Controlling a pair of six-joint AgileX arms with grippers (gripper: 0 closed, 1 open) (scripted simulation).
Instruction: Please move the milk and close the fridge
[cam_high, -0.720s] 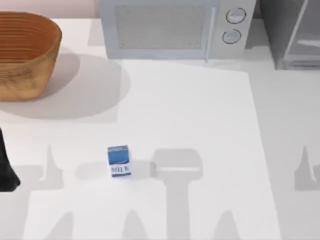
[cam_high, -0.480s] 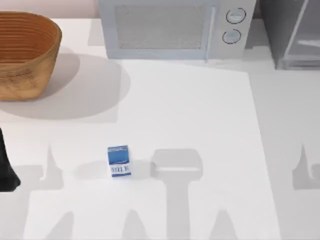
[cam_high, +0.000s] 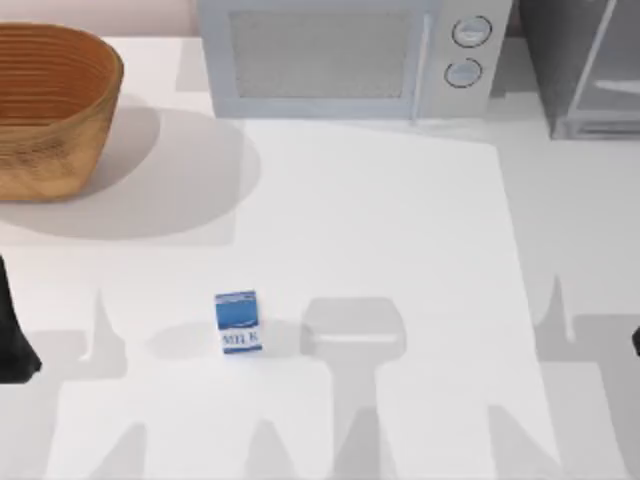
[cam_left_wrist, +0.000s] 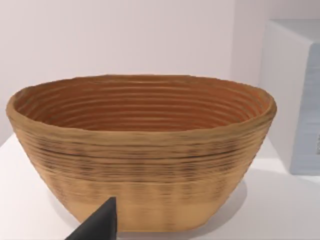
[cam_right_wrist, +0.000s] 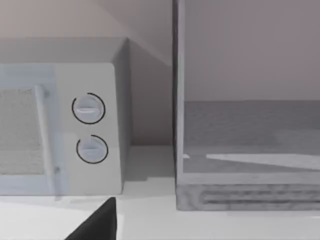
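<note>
- Since a moment ago, my right arm has crept into the top view as a dark sliver at the counter's right edge, and its shadows on the counter have shifted toward the middle; the milk (cam_high: 238, 322) has not moved.
- The milk stands upright on the counter (cam_high: 400, 220), left of centre and toward the near edge, blue top and white lower part, touched by nothing.
- My left claw (cam_left_wrist: 97, 225) shows as one dark fingertip low in the left wrist view, facing the basket (cam_left_wrist: 142, 150); I cannot tell whether its fingers are apart or together.
- The basket sits at the counter's far left corner, well apart from the milk.
- My right claw (cam_right_wrist: 97, 222) shows as a dark tip before the microwave (cam_right_wrist: 60, 125) and the fridge (cam_right_wrist: 247, 192); its state I cannot tell.
- The fridge stands at the far right corner, just beside the microwave, its door (cam_right_wrist: 178, 90) swung open, edge-on to the wrist camera.
</note>
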